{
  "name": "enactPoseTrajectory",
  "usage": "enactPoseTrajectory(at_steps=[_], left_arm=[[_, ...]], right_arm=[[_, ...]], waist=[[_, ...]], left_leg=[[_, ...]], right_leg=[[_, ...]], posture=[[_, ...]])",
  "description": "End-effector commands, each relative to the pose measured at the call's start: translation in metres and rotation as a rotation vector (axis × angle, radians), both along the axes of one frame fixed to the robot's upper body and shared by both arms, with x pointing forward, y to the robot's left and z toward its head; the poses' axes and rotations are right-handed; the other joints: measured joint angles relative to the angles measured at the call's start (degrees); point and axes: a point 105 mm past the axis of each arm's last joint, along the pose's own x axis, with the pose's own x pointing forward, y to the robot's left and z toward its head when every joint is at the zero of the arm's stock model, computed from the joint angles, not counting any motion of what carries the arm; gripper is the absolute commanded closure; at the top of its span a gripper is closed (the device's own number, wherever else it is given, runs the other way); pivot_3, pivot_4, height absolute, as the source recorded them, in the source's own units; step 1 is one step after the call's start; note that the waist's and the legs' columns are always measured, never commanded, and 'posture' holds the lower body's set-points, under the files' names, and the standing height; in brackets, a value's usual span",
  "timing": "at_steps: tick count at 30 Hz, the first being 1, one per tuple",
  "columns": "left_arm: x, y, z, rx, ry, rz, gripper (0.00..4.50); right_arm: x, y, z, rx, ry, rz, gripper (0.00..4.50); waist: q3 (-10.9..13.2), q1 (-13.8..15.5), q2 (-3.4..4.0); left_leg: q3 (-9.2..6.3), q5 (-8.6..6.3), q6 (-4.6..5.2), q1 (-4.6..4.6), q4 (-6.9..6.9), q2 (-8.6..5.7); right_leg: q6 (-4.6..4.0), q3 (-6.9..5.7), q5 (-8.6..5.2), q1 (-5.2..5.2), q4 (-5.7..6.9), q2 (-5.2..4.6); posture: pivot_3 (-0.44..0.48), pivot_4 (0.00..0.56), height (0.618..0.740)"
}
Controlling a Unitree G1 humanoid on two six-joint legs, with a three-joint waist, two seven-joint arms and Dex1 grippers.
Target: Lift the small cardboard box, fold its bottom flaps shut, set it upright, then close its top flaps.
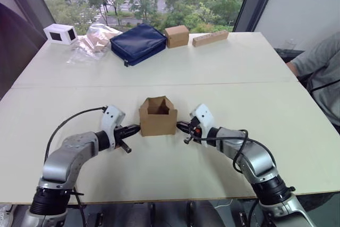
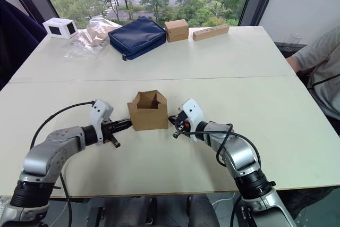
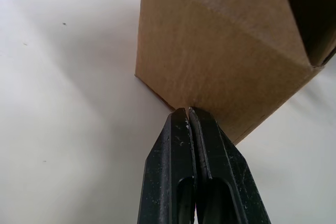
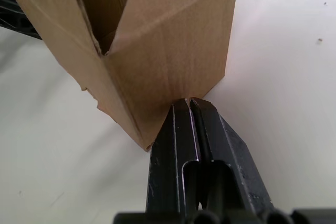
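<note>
The small cardboard box (image 1: 158, 118) stands upright on the pale table in front of me. Its top flaps (image 1: 158, 103) stick up and the inside is open to view. The bottom flaps are hidden under it. My left gripper (image 1: 136, 128) is shut, and its tips press the box's left wall (image 3: 220, 72) low down. On the opposite side my right gripper (image 1: 179, 126) is shut too, with its tips against the right wall (image 4: 173, 51). Neither gripper holds anything.
Along the table's far edge lie a white box (image 1: 60, 33), a clear plastic bag (image 1: 91, 42), a navy pouch (image 1: 138, 43), a smaller brown box (image 1: 177, 36) and a long tan block (image 1: 210, 38). A person's arm (image 1: 319, 73) shows at the right.
</note>
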Motion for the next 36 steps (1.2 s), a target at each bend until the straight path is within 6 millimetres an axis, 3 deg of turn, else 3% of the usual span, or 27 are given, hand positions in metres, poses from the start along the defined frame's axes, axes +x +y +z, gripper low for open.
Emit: enactPoseTrajectory(at_steps=[1,9,14,18,21,24,27,29,36], left_arm=[[-0.007,-0.014,0.003,-0.013,-0.017,-0.068,4.46],[-0.014,-0.021,0.000,-0.035,0.008,-0.100,4.46],[-0.005,-0.002,0.004,-0.009,-0.011,-0.041,4.46],[-0.008,0.020,0.029,-0.004,-0.007,-0.123,4.46],[-0.016,0.022,0.044,-0.004,0.016,-0.217,4.46],[-0.009,0.021,0.057,0.012,-0.020,-0.246,4.46],[0.002,0.007,0.077,-0.014,-0.091,-0.280,4.46],[0.004,-0.003,0.083,-0.028,-0.110,-0.317,4.46],[0.011,-0.024,0.075,0.013,-0.109,-0.441,4.46]], right_arm=[[-0.008,0.005,0.012,0.037,-0.029,0.026,4.50],[-0.019,-0.006,0.011,0.020,-0.011,0.007,4.50],[-0.025,-0.012,0.016,0.003,-0.018,0.013,4.50],[-0.034,-0.035,0.043,0.083,-0.014,0.011,4.50],[-0.046,-0.049,0.051,0.023,-0.015,0.088,4.50],[-0.038,-0.058,0.065,0.005,-0.055,0.093,4.50],[-0.021,-0.051,0.089,0.024,-0.145,0.111,4.50],[-0.015,-0.041,0.094,0.037,-0.164,0.145,4.50],[-0.004,-0.002,0.078,0.068,-0.159,0.247,4.50]], waist=[[0.00,-0.04,0.00],[0.00,-0.03,0.00],[0.00,-0.02,0.00],[0.01,0.00,0.00],[0.03,0.18,0.03],[0.03,0.00,0.03],[0.04,-0.10,0.04],[0.04,-0.11,0.02],[0.04,-0.14,0.02]], left_leg=[[0.00,0.00,0.00,0.00,0.00,0.00],[-0.01,0.00,0.00,0.00,-0.01,0.00],[-0.01,0.00,0.00,0.00,-0.01,0.01],[-0.02,0.00,0.00,0.00,-0.01,0.02],[-0.02,-0.01,0.02,0.03,-0.01,0.01],[-0.03,-0.05,0.09,0.15,-0.04,0.00],[-0.03,-0.05,0.10,0.20,-0.03,0.04],[-0.03,-0.05,0.09,0.18,-0.02,0.04],[-0.01,-0.07,0.13,0.12,-0.03,0.03]], right_leg=[[0.00,0.00,0.00,0.00,0.00,0.00],[0.00,0.00,0.00,0.01,-0.01,0.00],[0.00,0.00,0.00,0.01,-0.03,0.01],[0.00,-0.03,0.00,0.02,-0.06,0.03],[0.00,-0.04,0.00,0.09,-0.08,0.01],[-0.01,-0.08,-0.01,0.29,-0.20,0.00],[-0.01,-0.09,-0.01,0.33,-0.19,0.05],[-0.01,-0.10,-0.01,0.31,-0.17,0.09],[-0.01,-0.06,-0.01,0.23,-0.15,0.10]], posture=[[0.000,0.150,0.740],[0.000,0.150,0.740],[0.000,0.150,0.740],[0.000,0.150,0.740],[0.000,0.150,0.740],[0.000,0.150,0.740],[0.000,0.150,0.740],[0.000,0.150,0.740],[0.000,0.150,0.740]])
